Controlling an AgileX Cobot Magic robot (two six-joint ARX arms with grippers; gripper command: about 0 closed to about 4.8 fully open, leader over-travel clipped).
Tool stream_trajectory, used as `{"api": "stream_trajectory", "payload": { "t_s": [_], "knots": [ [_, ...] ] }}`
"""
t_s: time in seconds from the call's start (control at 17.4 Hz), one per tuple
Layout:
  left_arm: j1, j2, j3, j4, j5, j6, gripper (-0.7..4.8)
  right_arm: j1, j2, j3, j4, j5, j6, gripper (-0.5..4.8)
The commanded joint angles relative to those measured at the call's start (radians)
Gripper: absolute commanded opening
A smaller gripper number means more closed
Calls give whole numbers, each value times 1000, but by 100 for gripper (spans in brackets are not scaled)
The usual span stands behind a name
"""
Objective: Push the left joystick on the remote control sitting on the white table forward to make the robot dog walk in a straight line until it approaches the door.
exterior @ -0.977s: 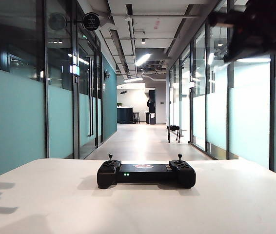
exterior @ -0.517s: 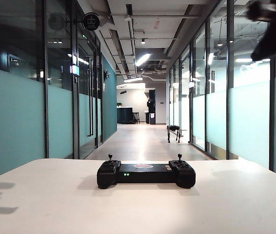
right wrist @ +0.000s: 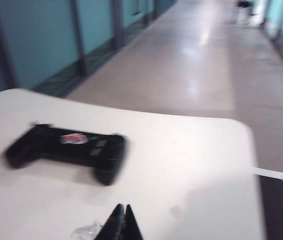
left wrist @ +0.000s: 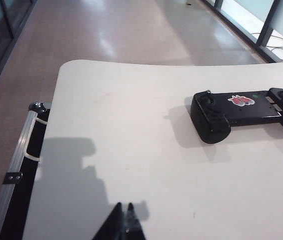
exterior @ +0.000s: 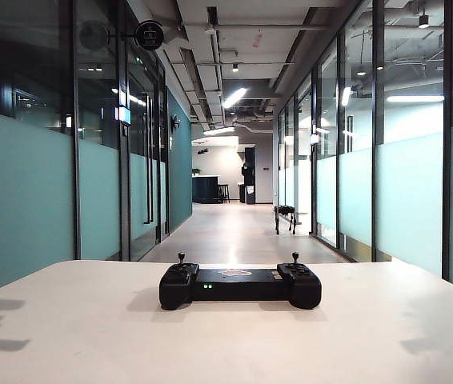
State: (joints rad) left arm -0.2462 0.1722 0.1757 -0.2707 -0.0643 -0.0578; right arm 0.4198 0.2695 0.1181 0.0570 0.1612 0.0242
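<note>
A large white table [exterior: 66,336] is shown at the head of a long glass-walled corridor, with the black remote control [exterior: 240,286] lying flat near its middle. The remote control is judged rigid and light, likely to slide on the smooth top if shoved sideways. The robot dog [exterior: 285,217] is seen small and far down the corridor. The left joystick [exterior: 181,258], thin and delicate-looking, is best nudged at its knob rather than gripped. The left gripper [left wrist: 126,220] is seen with fingers pressed together, holding nothing, the remote control well ahead and off to one side. The right gripper [right wrist: 121,222] is likewise clenched and empty, with the remote control [right wrist: 66,150] ahead, apart.
</note>
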Motion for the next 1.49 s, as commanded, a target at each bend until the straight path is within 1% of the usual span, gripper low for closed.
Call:
{"api": "stream_trajectory", "payload": {
  "t_s": [0.06, 0.17, 0.34, 0.52, 0.86, 0.98, 1.49],
  "knots": [
    [0, 1, 3, 10, -2, -3, -5, -84, -74, -22, -44, -6, -3, -5],
    [0, 1, 3, 10, -2, -3, -5, -155, -135, -37, -55, -8, -3, -5],
    [0, 1, 3, 10, -2, -3, -5, -243, -219, -68, -58, -71, -6, -5],
    [0, 1, 3, 10, -2, -3, -5, -293, -270, -97, -61, -115, -7, -5],
    [0, 1, 3, 10, -2, -3, -5, -317, -270, -101, -67, -107, -7, -5],
    [0, 1, 3, 10, -2, -3, -5, -327, -270, -115, -45, -108, -7, -5],
    [0, 1, 3, 10, -2, -3, -5, -325, -270, -119, 6, -116, -7, -5]
  ]
}}
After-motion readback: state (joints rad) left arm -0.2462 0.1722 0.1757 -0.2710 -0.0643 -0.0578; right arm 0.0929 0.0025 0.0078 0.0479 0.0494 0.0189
